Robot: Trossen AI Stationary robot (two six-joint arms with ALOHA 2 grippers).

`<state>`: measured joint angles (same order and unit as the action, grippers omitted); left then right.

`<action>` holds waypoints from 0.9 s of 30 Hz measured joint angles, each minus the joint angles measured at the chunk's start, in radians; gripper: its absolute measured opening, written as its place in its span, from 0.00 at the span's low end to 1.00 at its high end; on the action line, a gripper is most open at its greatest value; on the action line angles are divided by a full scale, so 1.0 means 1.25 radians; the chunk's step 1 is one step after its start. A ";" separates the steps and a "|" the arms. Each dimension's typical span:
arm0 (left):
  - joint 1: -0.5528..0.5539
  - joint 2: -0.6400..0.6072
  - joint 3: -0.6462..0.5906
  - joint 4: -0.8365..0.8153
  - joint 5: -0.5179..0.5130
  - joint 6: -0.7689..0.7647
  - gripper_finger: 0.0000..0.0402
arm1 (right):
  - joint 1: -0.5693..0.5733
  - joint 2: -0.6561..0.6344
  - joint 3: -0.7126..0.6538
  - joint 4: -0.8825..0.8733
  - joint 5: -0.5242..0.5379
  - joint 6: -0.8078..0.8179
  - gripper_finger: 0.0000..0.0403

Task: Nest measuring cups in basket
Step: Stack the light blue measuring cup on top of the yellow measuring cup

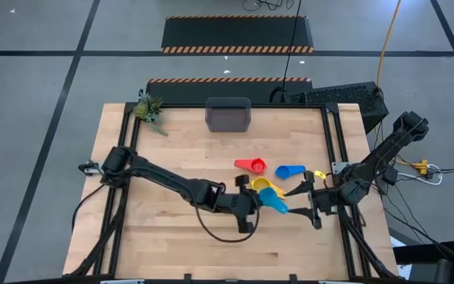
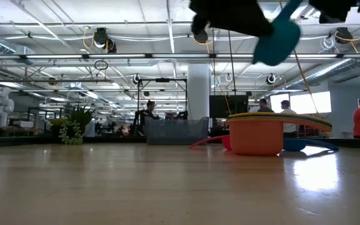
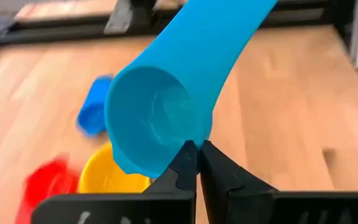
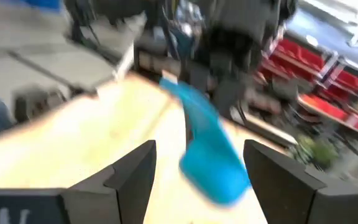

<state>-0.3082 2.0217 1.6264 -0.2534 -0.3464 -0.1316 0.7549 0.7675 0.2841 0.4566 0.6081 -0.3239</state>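
My left gripper [image 1: 252, 202] is shut on a cyan measuring cup [image 1: 275, 204] and holds it above the table [image 2: 276, 37]. My right gripper [image 4: 199, 149] stands open just to the table's right of it, one finger on each side of the cup [image 4: 211, 163] without touching it. A yellow cup [image 1: 263, 186] sits in an orange cup [image 2: 255, 139] on the table. A red cup [image 1: 252, 165] and a blue cup [image 1: 289, 171] lie beyond them. The dark grey basket [image 1: 228, 115] stands at the far edge. My left gripper pinches the wall of the cyan cup's bowl at its rim [image 3: 191, 138] between its two shut fingers. The fingers come from the table's left, slanting down. The cup is lifted clear, tipped on its side, with its handle [image 3: 222, 37] pointing away from the gripper.
A small green plant [image 1: 149, 109] stands at the table's far left corner. Bare wood lies between the cups and the basket and along the near edge. People and shelving show in the room behind the table in the low view.
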 joint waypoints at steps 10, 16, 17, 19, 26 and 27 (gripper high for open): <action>-0.001 -0.019 0.000 -0.246 -0.057 -0.163 0.01 | 0.010 0.245 0.218 -0.372 0.236 0.091 0.59; 0.008 -0.025 0.000 -0.379 -0.059 -0.262 0.01 | 0.010 0.443 0.345 -0.412 0.382 -0.022 0.57; 0.008 -0.027 0.000 -0.392 -0.056 -0.278 0.01 | 0.010 0.473 0.360 -0.411 0.404 -0.049 0.56; 0.007 -0.030 0.000 -0.411 -0.046 -0.308 0.02 | 0.010 0.525 0.383 -0.407 0.443 -0.104 0.53; 0.007 -0.028 0.000 -0.449 0.044 -0.358 0.01 | 0.010 0.642 0.409 -0.292 0.499 -0.314 0.45; 0.006 -0.028 0.000 -0.448 0.052 -0.359 0.01 | 0.010 0.651 0.409 -0.271 0.499 -0.337 0.44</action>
<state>-0.3010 1.9865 1.6260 -0.8136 -0.2815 -0.5799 0.7677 1.5812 0.7959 0.1185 1.2318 -0.7454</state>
